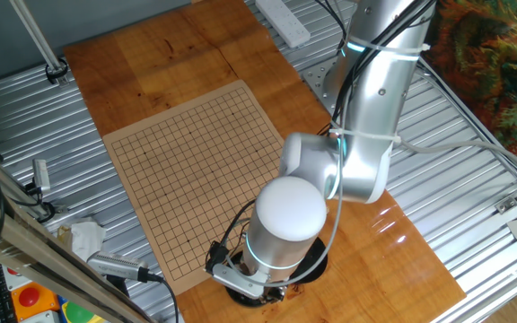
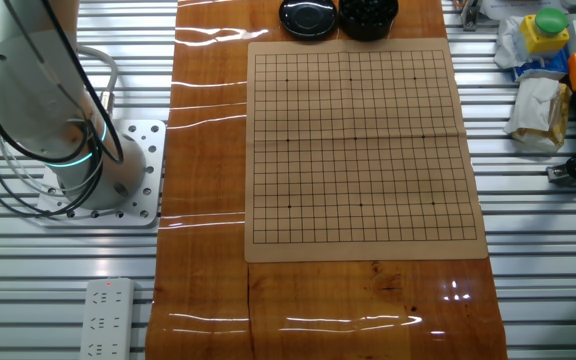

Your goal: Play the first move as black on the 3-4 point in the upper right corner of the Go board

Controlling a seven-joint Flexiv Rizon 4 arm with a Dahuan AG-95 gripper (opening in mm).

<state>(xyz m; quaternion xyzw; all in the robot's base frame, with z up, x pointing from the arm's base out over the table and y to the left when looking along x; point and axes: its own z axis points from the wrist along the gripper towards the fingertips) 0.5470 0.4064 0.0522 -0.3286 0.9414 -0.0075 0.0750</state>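
Board: the large flat tan wooden Go board (image 2: 363, 145) with its fine black grid lies flat on the glossy orange-brown surface (image 2: 208, 200); no stone sits on any line.
Black stones: small glossy black stones fill a round black bowl (image 2: 368, 15) just beyond the board's far edge in the other fixed view, beside a round black lid (image 2: 308, 17).
Hand: the hand (image 1: 249, 285) hangs low off the board's edge by the bowl, mostly hidden under the arm's white wrist (image 1: 287, 220); I cannot tell whether its fingers are spread or pinching a stone.
Step in hand: judged to be fetching one stone from the bowl.
Doing it well: pinch a single stone at its rim, not a cluster, and lift straight up clear of the bowl wall.
Placing: count lines from the upper right corner, set the stone squarely on the crossing, then let go without sliding it.
Risk: a smooth, rounded stone may squirt from the fingers.
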